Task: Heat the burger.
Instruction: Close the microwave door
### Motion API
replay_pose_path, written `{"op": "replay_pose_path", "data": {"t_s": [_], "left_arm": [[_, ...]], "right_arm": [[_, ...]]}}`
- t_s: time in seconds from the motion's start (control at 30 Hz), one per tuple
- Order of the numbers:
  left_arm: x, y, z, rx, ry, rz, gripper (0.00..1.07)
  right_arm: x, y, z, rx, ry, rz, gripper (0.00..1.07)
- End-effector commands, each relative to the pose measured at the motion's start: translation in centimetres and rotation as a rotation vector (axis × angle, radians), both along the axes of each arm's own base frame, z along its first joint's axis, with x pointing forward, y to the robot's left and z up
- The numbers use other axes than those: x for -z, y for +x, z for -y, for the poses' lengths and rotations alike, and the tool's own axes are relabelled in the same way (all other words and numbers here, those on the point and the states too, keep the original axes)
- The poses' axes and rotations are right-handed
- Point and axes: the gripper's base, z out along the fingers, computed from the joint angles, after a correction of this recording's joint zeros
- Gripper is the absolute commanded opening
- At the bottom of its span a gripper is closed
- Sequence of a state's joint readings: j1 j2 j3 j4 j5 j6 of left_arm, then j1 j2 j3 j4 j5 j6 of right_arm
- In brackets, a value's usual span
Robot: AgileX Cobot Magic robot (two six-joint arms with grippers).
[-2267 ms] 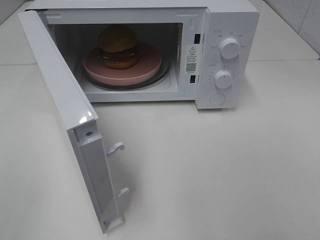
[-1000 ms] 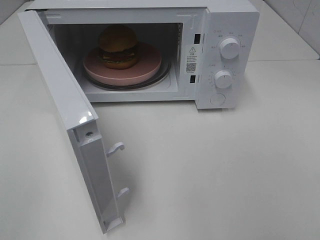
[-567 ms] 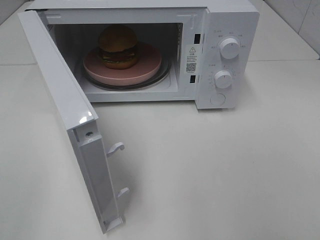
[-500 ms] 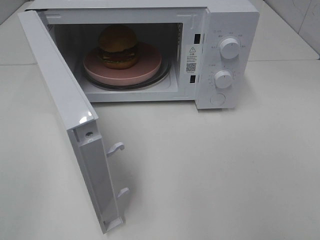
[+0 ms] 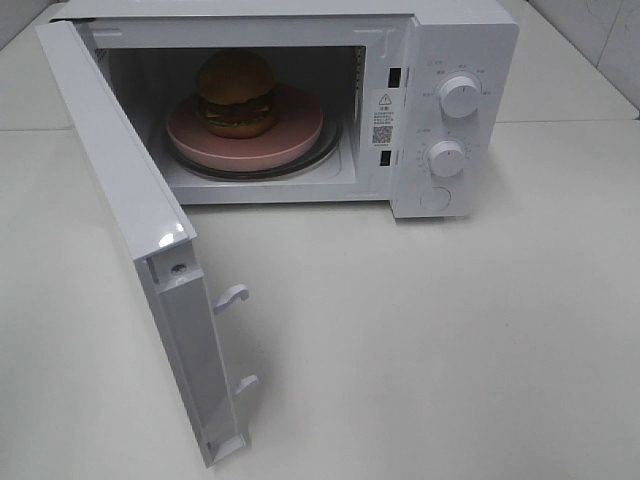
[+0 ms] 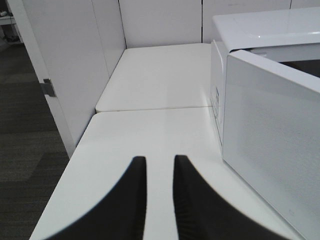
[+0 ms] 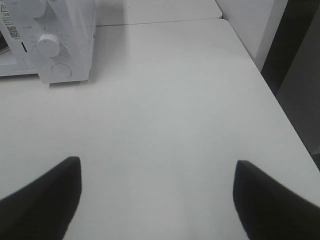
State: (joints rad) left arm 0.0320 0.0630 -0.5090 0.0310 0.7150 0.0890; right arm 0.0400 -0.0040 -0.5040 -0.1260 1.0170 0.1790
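My left gripper (image 6: 160, 200) hangs at the near left of the table (image 5: 450, 330), its fingers drawn in to a narrow gap with nothing between them, while my right gripper (image 7: 157, 195) waits wide apart and empty on the near right. The open door (image 5: 150, 250) swings out toward the near left, just right of my left gripper (the closer arm to push it). Beyond, the burger (image 5: 236, 93) sits on the pink plate (image 5: 290, 135) inside the microwave (image 5: 455, 60).

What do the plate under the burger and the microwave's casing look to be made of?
The pink plate: matte and evenly coloured with no glare, so probably plastic or unglazed-looking ceramic; the look leaves it open. The microwave casing: smooth white with a soft sheen, likely painted metal or plastic. The burger sits on the plate.
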Motion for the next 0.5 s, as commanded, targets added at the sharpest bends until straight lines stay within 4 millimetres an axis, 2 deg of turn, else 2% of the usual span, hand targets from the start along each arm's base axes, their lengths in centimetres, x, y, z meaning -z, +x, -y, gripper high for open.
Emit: {"op": "replay_pose_path", "data": {"t_s": [0.03, 0.23, 0.3, 0.5], "left_arm": [[0.1, 1.3, 0.0, -0.001, -0.003, 0.031, 0.00], [1.2, 3.6, 0.0, 0.010, -0.019, 0.050, 0.00], [1.6, 5.4, 0.0, 0.014, -0.022, 0.121, 0.00], [2.4, 6.7, -0.1, 0.016, -0.019, 0.179, 0.00]], "right_arm": [[0.0, -0.4, 0.0, 0.002, -0.002, 0.041, 0.76], [0.0, -0.4, 0.0, 0.002, -0.002, 0.041, 0.76], [0.0, -0.4, 0.0, 0.002, -0.002, 0.041, 0.76], [0.0, -0.4, 0.0, 0.002, -0.002, 0.041, 0.76]]}}
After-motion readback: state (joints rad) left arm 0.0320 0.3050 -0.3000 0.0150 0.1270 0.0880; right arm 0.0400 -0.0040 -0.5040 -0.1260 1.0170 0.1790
